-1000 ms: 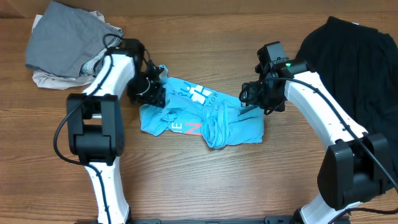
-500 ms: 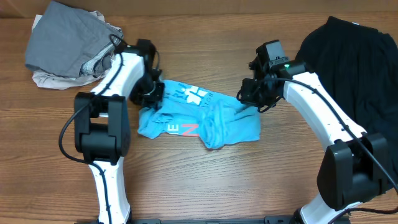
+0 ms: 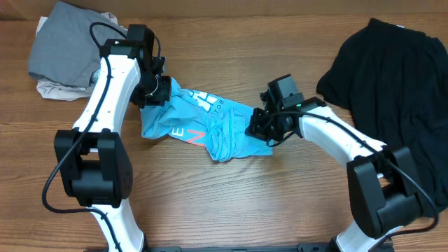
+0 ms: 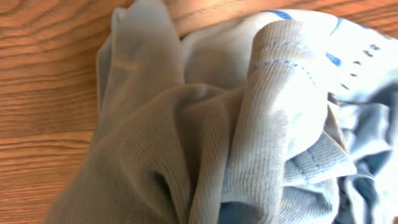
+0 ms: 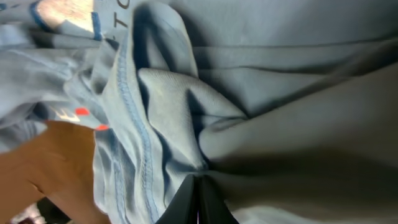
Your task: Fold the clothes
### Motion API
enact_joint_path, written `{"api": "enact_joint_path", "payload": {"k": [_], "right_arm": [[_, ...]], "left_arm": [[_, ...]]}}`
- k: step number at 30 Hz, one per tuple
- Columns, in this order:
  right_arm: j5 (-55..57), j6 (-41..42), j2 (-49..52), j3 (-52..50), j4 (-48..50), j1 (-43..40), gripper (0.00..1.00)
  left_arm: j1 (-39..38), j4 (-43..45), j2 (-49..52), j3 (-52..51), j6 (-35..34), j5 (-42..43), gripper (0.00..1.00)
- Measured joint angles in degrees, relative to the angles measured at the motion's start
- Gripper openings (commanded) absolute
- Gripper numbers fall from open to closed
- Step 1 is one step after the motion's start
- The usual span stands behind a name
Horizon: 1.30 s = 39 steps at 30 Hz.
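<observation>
Overhead: right tool (image 3: 257, 130) clamps blue shirt (image 3: 187, 120) between gray pile (image 3: 66, 45) and black garment (image 3: 399, 77); left tool (image 3: 158, 94) state unclear.

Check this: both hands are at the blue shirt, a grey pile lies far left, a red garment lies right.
Wrong: the overhead view shows a black garment at right, not red. Left hand and right hand are at the blue shirt; the grey pile lies far left.

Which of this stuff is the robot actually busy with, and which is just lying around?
In the job now:
blue shirt
left claw, at the shirt's top-left corner
right claw, pinched on the shirt's right edge

Lying about, untouched:
gray clothes pile, top left
black garment, far right
</observation>
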Motion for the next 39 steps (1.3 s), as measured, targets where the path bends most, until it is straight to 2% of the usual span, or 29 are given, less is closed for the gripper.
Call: {"api": "enact_joint_path", "payload": {"k": [5, 16, 20, 25, 32, 34, 35, 36, 37, 39], "right_arm": [[-2.6, 4.7, 6.4, -0.2, 2.9, 0.2, 0.04], [-5.6, 6.9, 7.1, -0.2, 3.7, -0.8, 0.04], [-7.8, 6.7, 6.9, -0.4, 8.6, -1.0, 0.04], [-6.4, 7.3, 0.6, 0.1, 6.7, -4.6, 0.04], [-5.3, 7.1, -14.5, 3.7, 3.9, -18.5, 0.07], [-5.6, 6.4, -16.6, 3.7, 2.4, -22.1, 0.10], [-5.8, 5.8, -17.2, 3.7, 1.4, -23.8, 0.13], [-6.0, 5.2, -17.6, 3.7, 0.6, -25.4, 0.15], [-6.0, 4.3, -17.7, 3.7, -0.7, -26.7, 0.18], [-6.1, 3.0, -17.7, 3.7, -2.5, -27.9, 0.21]], "left_arm": [[-1.3, -1.2, -4.0, 0.0, 1.5, 4.3, 0.04], [-21.3, 2.8, -5.9, 0.1, 2.6, 6.3, 0.04], [-27.1, 3.1, -3.2, 0.1, 1.3, 4.7, 0.04], [-28.1, 3.2, -0.2, 0.1, -0.5, 3.2, 0.04], [-28.0, 4.3, 0.1, 0.1, -0.7, 3.1, 0.04], [-28.0, 5.0, 0.1, 0.1, -0.7, 3.7, 0.35], [-28.2, 5.5, 0.1, 0.1, -1.1, 4.2, 0.73], [-28.4, 6.0, 0.1, 0.1, -0.9, 5.0, 0.93], [-28.6, 6.5, 0.1, 0.1, -1.1, 5.5, 1.00], [-29.2, 8.3, 0.1, 0.1, -1.3, 6.9, 1.00]]}}
